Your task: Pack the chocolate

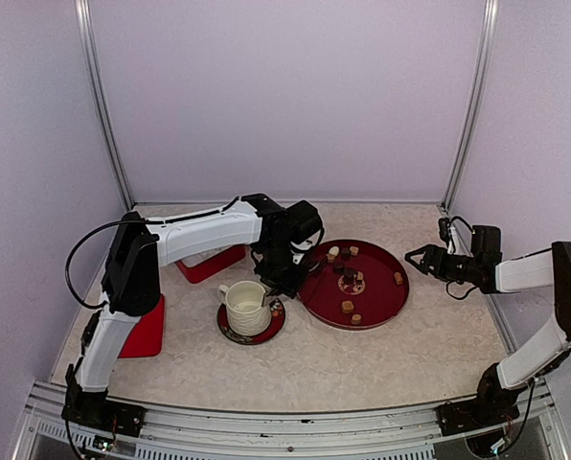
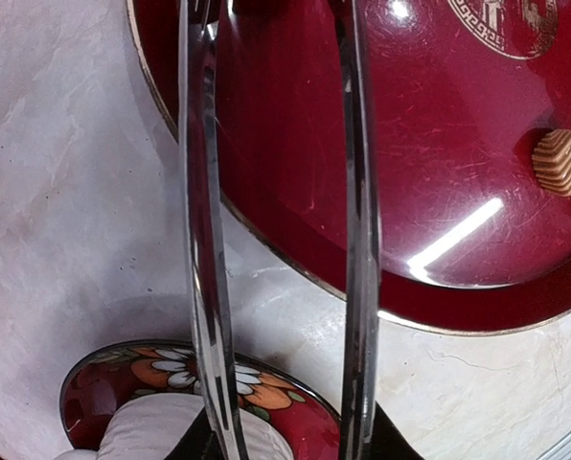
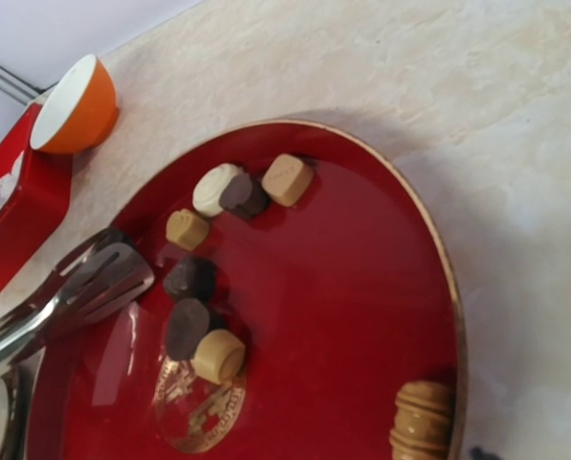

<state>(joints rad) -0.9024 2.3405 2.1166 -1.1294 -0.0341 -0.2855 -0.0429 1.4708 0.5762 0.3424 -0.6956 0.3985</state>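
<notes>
Several pieces of chocolate [image 3: 190, 278], dark, tan and white, lie on the round red plate [image 1: 381, 305]. Most sit left of its centre, and a ridged tan piece [image 3: 422, 419] lies near the rim. My left gripper [image 1: 285, 261] hangs over the plate's left edge, shut on metal tongs [image 2: 204, 240]. The tongs' two arms stand apart in the left wrist view. Their tips [image 3: 113, 278] hover just left of a dark piece with nothing between them. My right gripper [image 1: 421, 257] is open, just right of the plate and holding nothing.
A cream cup [image 1: 246, 305] stands on a flowered red saucer [image 1: 272, 326] left of the plate. A red box [image 1: 209, 264] lies behind the cup. A flat red lid or tray lies by the left arm. An orange bowl [image 3: 75, 107] sits beyond the plate.
</notes>
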